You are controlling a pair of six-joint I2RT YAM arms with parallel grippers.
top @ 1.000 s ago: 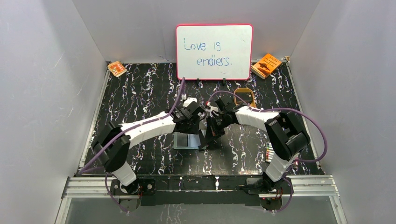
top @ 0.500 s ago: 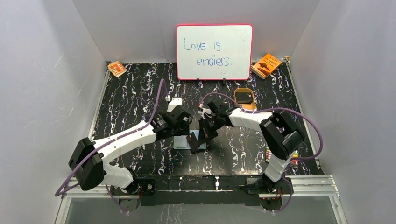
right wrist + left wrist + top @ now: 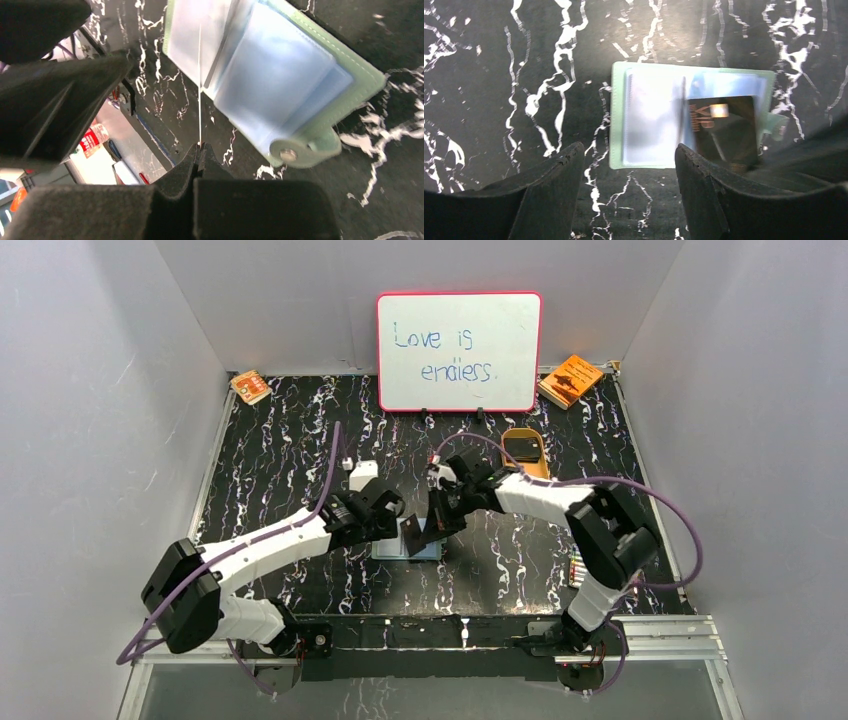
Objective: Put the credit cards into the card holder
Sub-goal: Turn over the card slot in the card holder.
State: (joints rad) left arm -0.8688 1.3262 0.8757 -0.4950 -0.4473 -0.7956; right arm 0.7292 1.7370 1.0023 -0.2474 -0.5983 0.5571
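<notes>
Left gripper (image 3: 629,149): fingers spread wide with nothing between them; it hangs over the bench, pointing down at the left half of the holder.
Right gripper (image 3: 200,146): fingers pressed together, pinching a thin, near-black rectangular credit card (image 3: 724,127) by one edge.
Credit card: juts out from the right gripper's tips, tilted, with a gold chip patch showing. It is over the right half of the holder, just to the right of the left gripper. Whether it touches the holder cannot be told.
Card holder: flat, grey-green rectangular card holder (image 3: 616,125), lying open on the bench beneath both grippers with its pale blue-white pockets facing up. A rounded snap-button tab (image 3: 287,155) sticks out from one edge.
Bench: black, white-veined marble-pattern bench (image 3: 290,440).
Whiteboard: pink-framed whiteboard (image 3: 458,350) reading "Love is endless.", standing well beyond both grippers.
Booklets: two orange booklets (image 3: 251,387) (image 3: 570,380) in the far corners, well apart from either gripper.
Tray: tan oval tray (image 3: 522,430) beyond the right gripper, with something dark inside.
</notes>
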